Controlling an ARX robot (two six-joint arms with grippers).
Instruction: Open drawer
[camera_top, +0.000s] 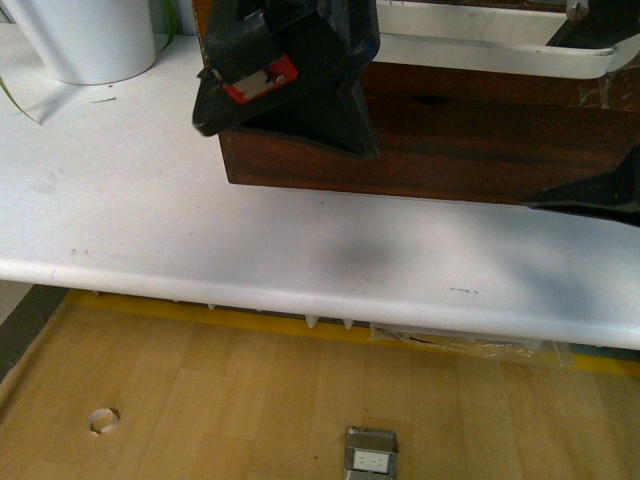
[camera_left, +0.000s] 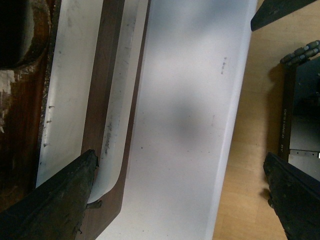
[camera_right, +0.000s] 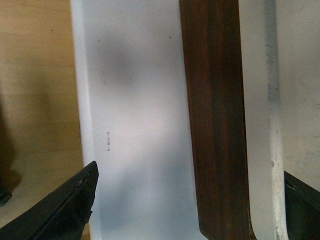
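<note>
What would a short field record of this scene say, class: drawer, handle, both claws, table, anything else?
drawer: dark brown wooden drawer on the table; open or shut cannot be told
handle: long white handle along the drawer's front
claws: left claw open, one finger beside the handle's end; right claw open over the drawer front
table: flat white table
other: white round container, back left of the table

Both wrist views close above drawer (camera_top: 480, 88)
</note>
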